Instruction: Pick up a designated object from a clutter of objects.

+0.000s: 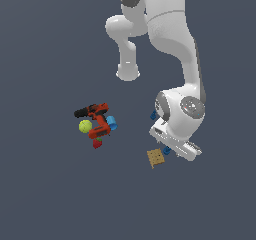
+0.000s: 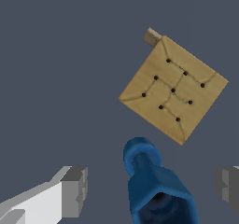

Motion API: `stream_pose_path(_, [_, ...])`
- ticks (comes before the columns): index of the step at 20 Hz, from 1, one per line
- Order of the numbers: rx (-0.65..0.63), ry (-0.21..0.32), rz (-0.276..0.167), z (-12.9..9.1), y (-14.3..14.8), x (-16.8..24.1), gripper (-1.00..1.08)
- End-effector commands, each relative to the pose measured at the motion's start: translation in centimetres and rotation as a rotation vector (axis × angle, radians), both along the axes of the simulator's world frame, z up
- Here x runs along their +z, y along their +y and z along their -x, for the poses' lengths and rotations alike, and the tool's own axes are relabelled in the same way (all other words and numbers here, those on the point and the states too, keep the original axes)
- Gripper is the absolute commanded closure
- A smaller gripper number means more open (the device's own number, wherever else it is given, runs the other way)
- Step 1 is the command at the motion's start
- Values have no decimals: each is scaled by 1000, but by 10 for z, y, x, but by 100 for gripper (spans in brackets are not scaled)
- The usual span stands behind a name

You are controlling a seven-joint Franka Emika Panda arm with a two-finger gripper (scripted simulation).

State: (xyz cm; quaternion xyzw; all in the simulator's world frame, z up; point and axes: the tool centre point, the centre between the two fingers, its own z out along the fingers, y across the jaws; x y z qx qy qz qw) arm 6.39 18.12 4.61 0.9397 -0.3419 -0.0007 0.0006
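The white arm reaches down over the dark grey table and its wrist hangs low on the exterior view's right. In the wrist view the pincer stands wide open, its 2 grey fingertips set far apart with nothing gripped between them. Between those fingertips, but touching neither, lies the dark-blue stubby cylinder, its hollow dark end turned toward the camera and its rounded narrower end pointing at the tan gridded square. The cylinder rests on the table just beside that square; a thin strip of table shows between the 2. The square lies flat, turned so its corners point diagonally, with dark dots and grooves across its face and a small tan stub at one corner.

In the exterior view the same square sits just beside the arm's hand, and a bit of the blue cylinder peeks out under the hand. Another small blue piece shows at the wrist's far edge.

Well apart, toward the exterior view's left, the rest of the clutter huddles together: a red-and-black power drill, a yellow-green ball touching it, a light-blue cup on its other side, and a red block near its base.
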Motion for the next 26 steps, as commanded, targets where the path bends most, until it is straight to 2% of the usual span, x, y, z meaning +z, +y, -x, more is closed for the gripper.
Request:
stream_pose_path(1, [0, -2, -1, -1, 0, -3, -92])
stream_pose_path(2, [0, -2, -1, -1, 0, -3, -92])
stream_pose_path(3, [0, -2, -1, -1, 0, -3, 108])
stream_pose_path(17, [0, -2, -1, 0, 0, 0, 108])
stream_pose_path(26, [0, -2, -1, 11, -4, 35, 108])
